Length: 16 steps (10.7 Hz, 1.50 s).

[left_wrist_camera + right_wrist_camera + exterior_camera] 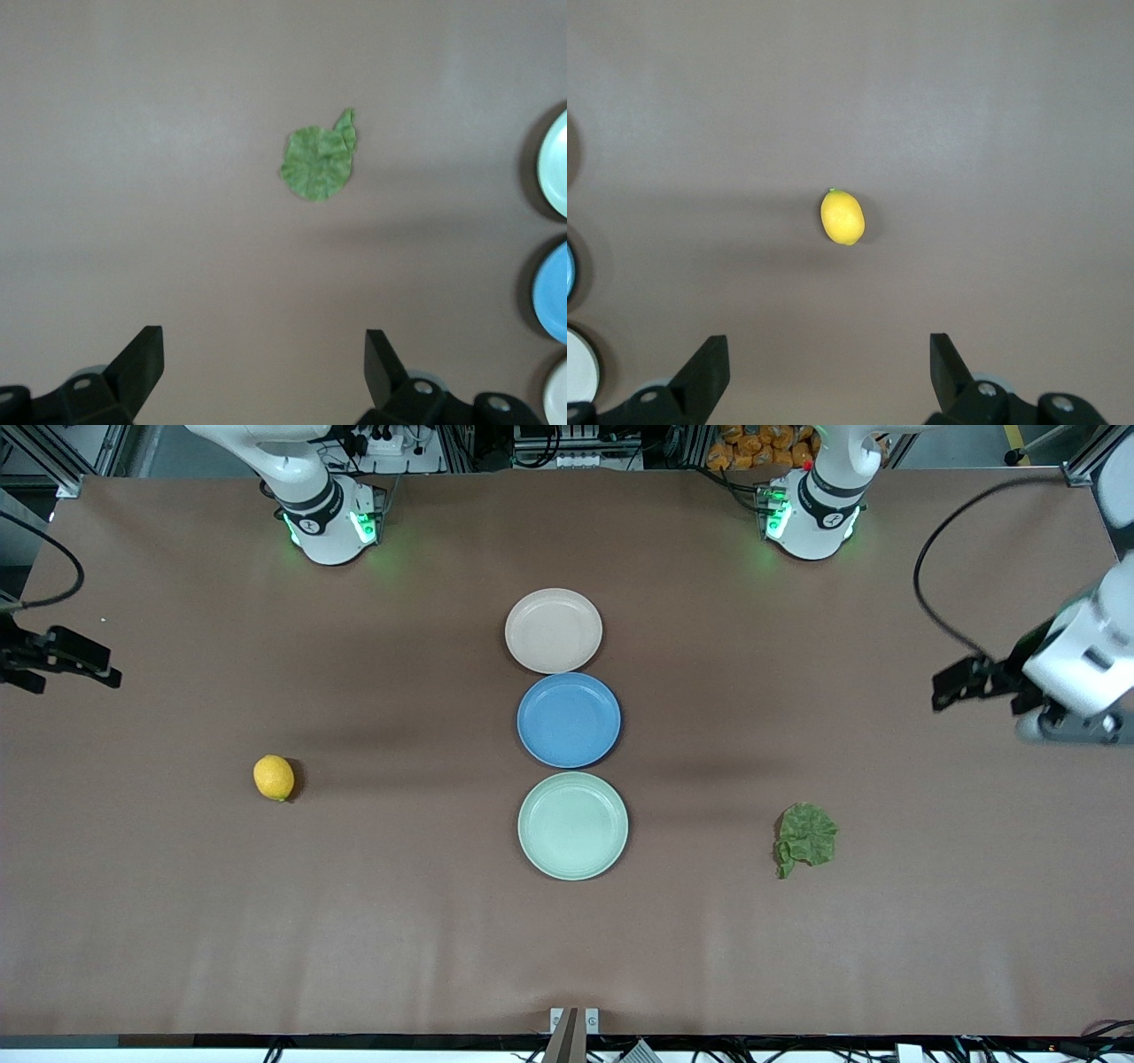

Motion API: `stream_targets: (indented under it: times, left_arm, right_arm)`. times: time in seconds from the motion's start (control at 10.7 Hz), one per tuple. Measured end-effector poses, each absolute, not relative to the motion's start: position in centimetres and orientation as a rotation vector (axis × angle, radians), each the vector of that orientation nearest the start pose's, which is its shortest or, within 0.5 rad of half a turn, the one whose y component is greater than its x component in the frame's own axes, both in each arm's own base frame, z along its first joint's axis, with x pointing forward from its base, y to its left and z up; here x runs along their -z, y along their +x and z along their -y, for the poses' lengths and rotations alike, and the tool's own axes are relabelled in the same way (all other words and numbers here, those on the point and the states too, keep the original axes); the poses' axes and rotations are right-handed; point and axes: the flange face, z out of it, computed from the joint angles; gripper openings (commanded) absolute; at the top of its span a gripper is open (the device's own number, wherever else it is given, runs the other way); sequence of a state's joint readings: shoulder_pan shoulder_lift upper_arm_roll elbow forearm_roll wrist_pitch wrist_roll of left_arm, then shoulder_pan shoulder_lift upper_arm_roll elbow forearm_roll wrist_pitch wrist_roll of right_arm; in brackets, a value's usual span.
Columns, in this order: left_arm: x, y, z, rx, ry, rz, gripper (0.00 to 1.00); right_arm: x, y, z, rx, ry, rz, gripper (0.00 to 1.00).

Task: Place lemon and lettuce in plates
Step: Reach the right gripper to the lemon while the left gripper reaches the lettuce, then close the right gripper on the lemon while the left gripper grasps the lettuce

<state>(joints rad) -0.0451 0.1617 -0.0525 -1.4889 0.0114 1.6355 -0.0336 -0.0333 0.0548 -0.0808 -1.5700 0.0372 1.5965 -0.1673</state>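
Nothing placed yet: right end effector [66, 660] spread, empty over the surface's edge, lemon [274, 778] on the surface, beige plate [554, 631] and mint plate [573, 825] both bare, lettuce [805, 838] on the surface, left end effector [961, 682] spread, empty.

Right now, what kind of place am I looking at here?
Probably a robotics lab bench: two arm bases fixed along one edge of a brown-covered table, aluminium framing and cables around it, and staged props, a lemon, a lettuce leaf and three plates in a row.
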Motion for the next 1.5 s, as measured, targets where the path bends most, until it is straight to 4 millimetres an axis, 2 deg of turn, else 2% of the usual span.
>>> stream_targets:
  times: [0.19,0.37,0.56,0.84,1.03,1.22,1.5]
  left_arm:
    - [-53.1,63.0,6.1,0.030,-3.141,-0.128,1.00]
    - [-48.4,65.1,8.5,0.059,-3.144,-0.214,1.00]
    - [-42.7,66.6,11.1,0.083,-3.142,-0.271,1.00]
    - [-34.2,68.0,11.5,0.042,-3.143,-0.310,1.00]
    - [-30.5,68.3,12.9,0.038,-3.113,-0.371,1.00]
    - [-26.9,68.4,13.5,0.031,-3.075,-0.426,1.00]
    - [-22.3,68.5,13.5,0.025,-3.079,-0.431,1.00]
  right_arm:
    - [-57.3,58.2,6.1,-0.047,-3.105,0.078,1.00]
    - [-54.3,59.8,6.2,-0.077,-3.105,0.074,1.00]
    - [-49.8,61.6,6.3,-0.132,-3.096,0.067,1.00]
    - [-42.5,63.8,6.5,-0.228,-3.075,0.048,1.00]
    - [-38.8,64.9,6.6,-0.209,-3.082,0.074,1.00]
    - [-34.6,64.5,6.8,-0.148,-3.093,0.119,1.00]
    - [-30.2,62.9,6.3,-0.104,-3.103,0.137,1.00]
